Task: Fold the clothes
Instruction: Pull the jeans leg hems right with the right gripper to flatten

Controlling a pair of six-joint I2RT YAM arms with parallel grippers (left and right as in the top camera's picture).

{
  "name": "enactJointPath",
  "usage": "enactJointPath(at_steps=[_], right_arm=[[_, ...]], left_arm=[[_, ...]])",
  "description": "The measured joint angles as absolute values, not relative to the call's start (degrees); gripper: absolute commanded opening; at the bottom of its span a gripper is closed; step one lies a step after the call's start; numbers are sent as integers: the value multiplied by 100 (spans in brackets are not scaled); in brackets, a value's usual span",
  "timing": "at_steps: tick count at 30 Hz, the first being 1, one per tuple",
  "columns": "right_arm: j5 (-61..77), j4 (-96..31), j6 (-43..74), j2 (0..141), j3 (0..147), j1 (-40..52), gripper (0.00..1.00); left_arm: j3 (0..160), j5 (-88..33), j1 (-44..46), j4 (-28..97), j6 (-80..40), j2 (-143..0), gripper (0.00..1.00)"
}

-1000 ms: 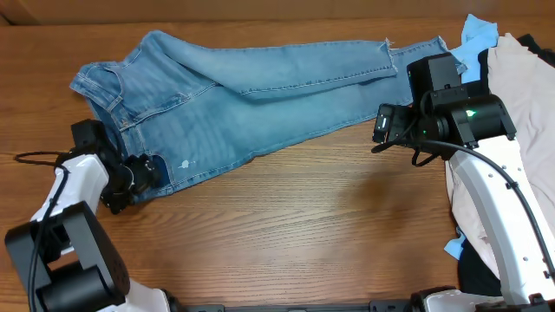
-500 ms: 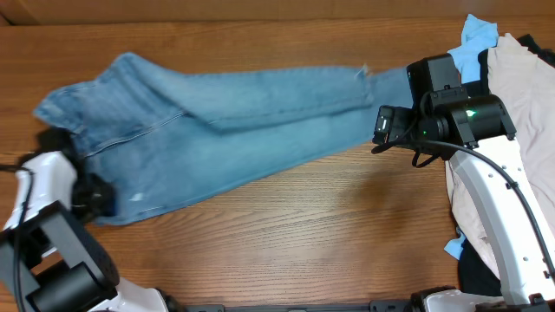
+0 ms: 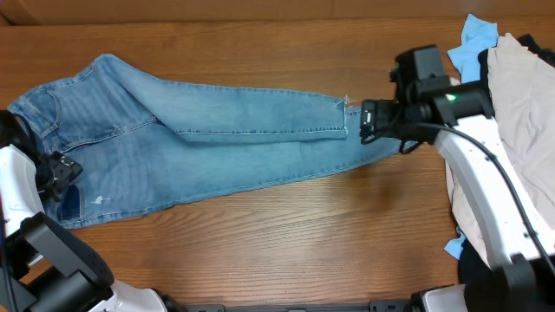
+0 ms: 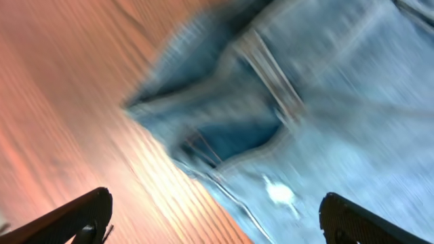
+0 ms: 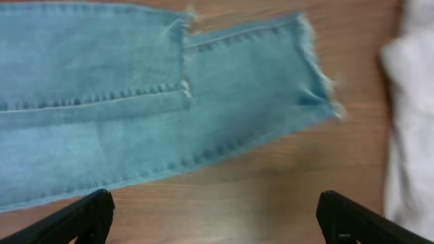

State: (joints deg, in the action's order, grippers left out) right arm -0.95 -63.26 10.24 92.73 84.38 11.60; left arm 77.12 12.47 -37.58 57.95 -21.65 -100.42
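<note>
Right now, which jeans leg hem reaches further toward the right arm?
The hem of the leg nearer the robot: it is frayed and runs well past the far leg's hem, which stops short.

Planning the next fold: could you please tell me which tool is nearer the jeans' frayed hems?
Right. The right tool is at the frayed hems, the left tool at the waistband end.

The jeans [image 3: 199, 147] lie stretched along the bench [image 3: 295, 234] — waistband at the left, frayed hems at the right, one leg partly over the other. My left hand [image 3: 62, 171] is at the waistband's near corner; my right hand [image 3: 371, 121] is at the hem end. Beige garments [image 3: 520, 95] and a sky-blue cloth [image 3: 475, 39] are heaped at the right edge.
</note>
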Motion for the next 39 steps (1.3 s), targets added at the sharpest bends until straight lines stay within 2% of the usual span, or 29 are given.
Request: enactJointPath(at_steps=[9,18,19,20,21,22,23,24,32,39], right_arm=[[1125,-5078,301,11026,8444,1160,99],[2134,-4589,165,11861,8444,1160,91],[2196,-4574,152,11889,8444,1162,86],[2268,-4547,143,11933,8444,1160,73],[2303,-4517,141,11957,8444,1160,37],[2353,-4447,145,11996,8444,1160,17],[2370,-4418,132,12005,8444,1160,8],[2381,-4375,128,12011,8444,1160,4],[2163,-4311,281,12020,8632,1039,4],[856,-4303,655,12018,9664,554,4]], left_arm=[[7712,34,-3166,6060,-1903,-10042,86],[7634,-60,-2169,5986,-1780,-10042,85],[7596,-49,-2119,5983,-1780,-10042,85],[7524,-30,-2053,5957,-1780,-10042,86],[7476,-19,-2018,5940,-1780,-10042,85],[7343,-10,-1979,5872,-1780,-10042,85],[7266,3,-1946,5830,-1782,-10049,85],[7183,3,-1933,5780,-1785,-10049,82],[6230,25,-1730,5013,-1787,-10057,80],[5710,154,-1721,4460,-1787,-10064,81]])
